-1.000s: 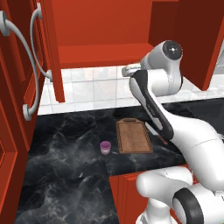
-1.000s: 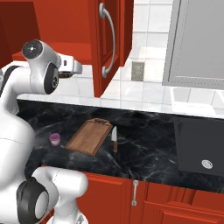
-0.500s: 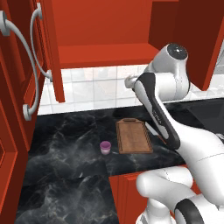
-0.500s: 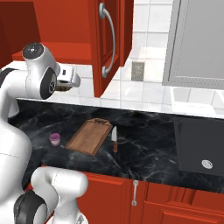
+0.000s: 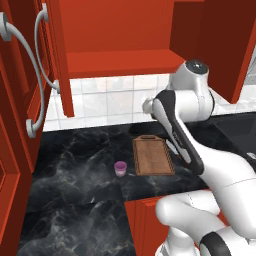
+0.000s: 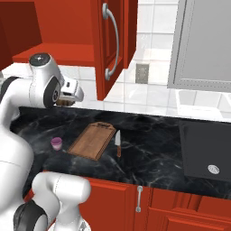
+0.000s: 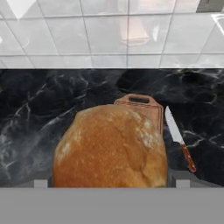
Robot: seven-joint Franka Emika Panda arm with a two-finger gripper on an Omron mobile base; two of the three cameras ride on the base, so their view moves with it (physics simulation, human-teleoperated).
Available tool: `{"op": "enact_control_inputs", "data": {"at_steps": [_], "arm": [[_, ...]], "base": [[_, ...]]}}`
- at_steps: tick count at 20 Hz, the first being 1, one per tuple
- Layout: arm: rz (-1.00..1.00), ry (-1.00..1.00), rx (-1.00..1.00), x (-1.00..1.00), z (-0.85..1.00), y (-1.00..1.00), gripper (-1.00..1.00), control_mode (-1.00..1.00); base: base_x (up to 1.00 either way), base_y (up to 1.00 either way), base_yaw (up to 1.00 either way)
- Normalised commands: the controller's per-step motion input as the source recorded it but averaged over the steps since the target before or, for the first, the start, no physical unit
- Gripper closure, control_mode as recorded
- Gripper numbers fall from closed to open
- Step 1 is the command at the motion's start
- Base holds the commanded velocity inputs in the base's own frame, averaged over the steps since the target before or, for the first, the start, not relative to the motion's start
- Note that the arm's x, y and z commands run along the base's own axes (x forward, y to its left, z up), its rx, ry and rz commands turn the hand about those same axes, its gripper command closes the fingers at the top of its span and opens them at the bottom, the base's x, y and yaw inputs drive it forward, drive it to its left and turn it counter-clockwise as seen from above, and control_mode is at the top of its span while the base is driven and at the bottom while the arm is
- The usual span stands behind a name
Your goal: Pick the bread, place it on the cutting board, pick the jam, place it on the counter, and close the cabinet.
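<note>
Sitting between the gripper's [image 6: 66, 102] spread fingers, the bread [image 7: 111, 146] is looming large and golden-brown in the hand view, with a light grey fingertip peeking out at each lower side of it. The jaws are standing wide around the roll and gripping it, holding it in the air above the counter [image 6: 153, 149]. In the right base view the roll is showing as a small brown lump tucked under the white hand, up and to the left of the cutting board [image 6: 92, 140]. That board is lying flat and bare on the black marble, handle end toward the tiled wall, with a knife [image 6: 117, 143] lying just beside its right edge. The jam [image 5: 120, 168] is standing on the counter near the board's left side. The cabinet [image 5: 120, 42] doors are hanging open
</note>
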Motion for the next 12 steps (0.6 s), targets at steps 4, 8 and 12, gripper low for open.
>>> {"op": "enact_control_inputs", "data": {"at_steps": [4,8,12], "arm": [[-0.02,0.07,0.00,0.03,-0.45,0.00,1.00,-1.00],[0.00,0.08,0.00,0.11,-0.45,-0.05,1.00,-1.00],[0.00,0.07,0.00,0.15,-0.39,-0.07,1.00,-1.00]], "base": [[0.00,0.00,0.00],[0.00,0.00,0.00],[0.00,0.00,0.00]]}}
